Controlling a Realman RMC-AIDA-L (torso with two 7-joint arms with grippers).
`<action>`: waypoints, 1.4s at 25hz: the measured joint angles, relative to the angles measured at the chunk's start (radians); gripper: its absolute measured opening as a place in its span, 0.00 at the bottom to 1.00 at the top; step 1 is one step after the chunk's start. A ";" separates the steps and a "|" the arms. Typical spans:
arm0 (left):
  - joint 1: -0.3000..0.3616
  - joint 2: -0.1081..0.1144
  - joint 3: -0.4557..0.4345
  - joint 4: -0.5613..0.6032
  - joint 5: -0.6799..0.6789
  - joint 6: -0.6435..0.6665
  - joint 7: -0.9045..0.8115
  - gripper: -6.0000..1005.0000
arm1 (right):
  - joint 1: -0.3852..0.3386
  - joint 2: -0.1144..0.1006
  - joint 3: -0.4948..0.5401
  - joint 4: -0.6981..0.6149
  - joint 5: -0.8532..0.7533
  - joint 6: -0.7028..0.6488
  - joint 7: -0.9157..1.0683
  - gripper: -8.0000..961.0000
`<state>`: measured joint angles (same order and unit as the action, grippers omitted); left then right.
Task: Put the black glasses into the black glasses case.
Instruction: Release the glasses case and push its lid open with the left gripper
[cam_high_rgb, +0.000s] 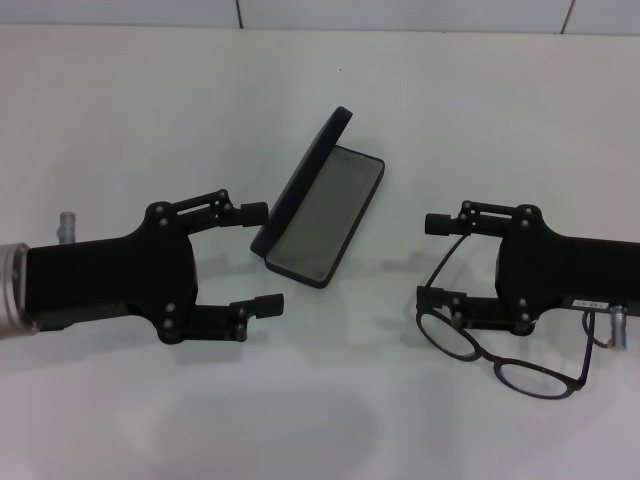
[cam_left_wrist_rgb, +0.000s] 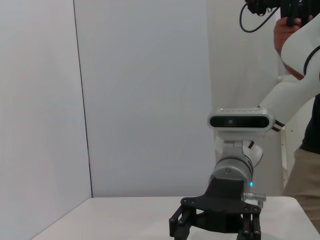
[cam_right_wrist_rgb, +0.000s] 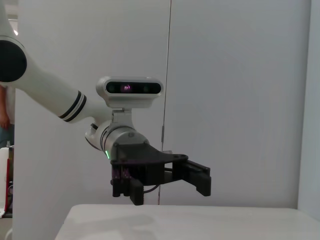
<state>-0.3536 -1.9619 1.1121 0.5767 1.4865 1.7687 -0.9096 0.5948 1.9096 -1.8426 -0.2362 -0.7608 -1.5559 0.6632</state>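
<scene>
The black glasses case (cam_high_rgb: 322, 212) lies open in the middle of the white table, grey lining up, its lid raised along the left side. The black glasses (cam_high_rgb: 500, 362) lie on the table at the right, lenses towards me, and one temple arm runs up between the right gripper's fingers. My right gripper (cam_high_rgb: 432, 260) is open over the glasses' left end, and I cannot tell if it touches them. My left gripper (cam_high_rgb: 262, 257) is open and empty just left of the case's near end. Each wrist view shows only the other arm's gripper: the right one (cam_left_wrist_rgb: 215, 226), the left one (cam_right_wrist_rgb: 161, 176).
The white table (cam_high_rgb: 320, 420) runs to a white wall at the back. A person stands at the edge of the left wrist view (cam_left_wrist_rgb: 305, 165), beyond the right arm.
</scene>
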 joint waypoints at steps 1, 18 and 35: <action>0.000 0.000 0.000 0.000 0.000 0.000 0.000 0.85 | -0.001 0.000 0.000 0.000 0.000 -0.001 0.000 0.72; -0.032 -0.036 -0.141 0.000 -0.011 -0.035 -0.129 0.85 | -0.010 0.000 -0.001 0.004 -0.005 -0.003 0.001 0.72; -0.323 -0.130 -0.123 0.194 0.565 -0.466 -0.897 0.72 | -0.085 -0.042 0.055 0.004 -0.021 0.015 -0.005 0.72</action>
<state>-0.6770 -2.0916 0.9887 0.7707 2.0511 1.3025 -1.8063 0.5098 1.8680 -1.7872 -0.2324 -0.7818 -1.5411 0.6586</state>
